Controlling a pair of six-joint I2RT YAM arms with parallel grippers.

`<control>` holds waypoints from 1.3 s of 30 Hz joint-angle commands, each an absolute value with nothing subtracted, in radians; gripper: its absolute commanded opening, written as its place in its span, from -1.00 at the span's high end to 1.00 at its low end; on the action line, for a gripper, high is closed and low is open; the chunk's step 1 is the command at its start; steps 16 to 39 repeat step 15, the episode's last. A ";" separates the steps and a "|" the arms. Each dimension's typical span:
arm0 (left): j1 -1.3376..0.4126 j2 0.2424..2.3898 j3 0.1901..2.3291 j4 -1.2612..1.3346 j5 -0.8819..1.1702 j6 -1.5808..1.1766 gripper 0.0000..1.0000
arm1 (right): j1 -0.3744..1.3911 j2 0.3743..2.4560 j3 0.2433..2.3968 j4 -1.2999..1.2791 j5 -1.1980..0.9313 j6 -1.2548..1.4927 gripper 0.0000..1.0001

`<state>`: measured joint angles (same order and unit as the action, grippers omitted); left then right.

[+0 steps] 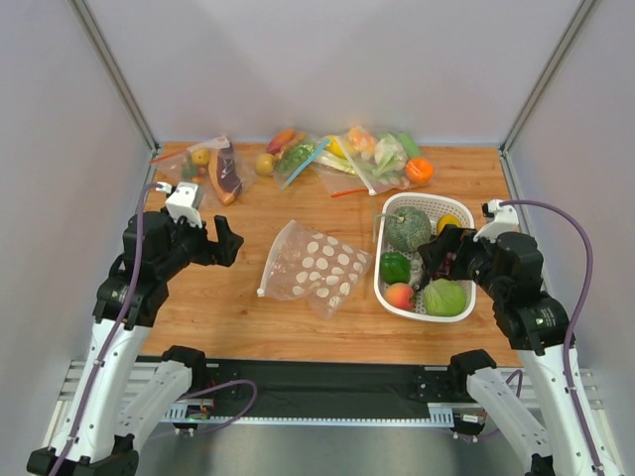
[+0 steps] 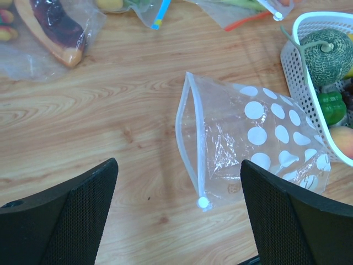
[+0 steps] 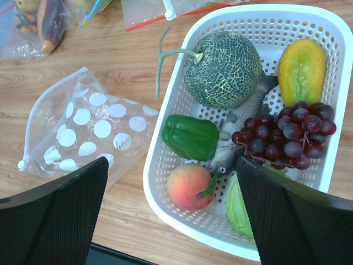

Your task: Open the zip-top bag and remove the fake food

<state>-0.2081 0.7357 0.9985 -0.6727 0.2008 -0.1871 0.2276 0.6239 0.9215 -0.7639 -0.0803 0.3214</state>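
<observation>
I am holding both hands open and empty. My left gripper (image 2: 179,165) is hovering at the lower edge of its frame, just below the bag (image 2: 259,143). My right gripper (image 3: 172,160) is hanging over the lower part of the basket (image 3: 265,12).

The bag is lying flat in the middle of the top view, just left of the basket, and I am judging it empty. The melon (image 3: 223,69), peach (image 3: 189,186) and yellow fruit (image 3: 301,69) are sitting in the basket.

I am reading the bag as thin, limp and slick film, almost weightless, so it is likely to skate over the wood under a push. The stiffer zip strip (image 2: 190,138) beside the slider (image 2: 203,202) is where I would pinch. The fruit is looking hard, light and smooth. The melon is broad for my jaws, so its stem (image 3: 176,51) is the better hold, and the peach could roll.
</observation>
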 commanded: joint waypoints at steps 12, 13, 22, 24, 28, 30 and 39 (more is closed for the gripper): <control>-0.206 0.695 1.057 -0.733 0.144 -0.216 -0.98 | 0.224 0.609 0.951 -0.736 -0.083 0.333 -1.00; -0.206 0.693 1.058 -0.738 0.141 -0.215 -0.98 | 0.224 0.611 0.951 -0.738 -0.083 0.330 -1.00; -0.206 0.695 1.065 -0.747 0.129 -0.215 -0.98 | 0.225 0.609 0.950 -0.738 -0.081 0.330 -1.00; -0.206 0.695 1.065 -0.747 0.129 -0.215 -0.98 | 0.225 0.609 0.950 -0.738 -0.081 0.330 -1.00; -0.206 0.695 1.065 -0.747 0.129 -0.215 -0.98 | 0.225 0.609 0.950 -0.738 -0.081 0.330 -1.00; -0.206 0.695 1.065 -0.747 0.129 -0.215 -0.98 | 0.225 0.609 0.950 -0.738 -0.081 0.330 -1.00; -0.206 0.695 1.065 -0.747 0.129 -0.215 -0.98 | 0.225 0.609 0.950 -0.738 -0.081 0.330 -1.00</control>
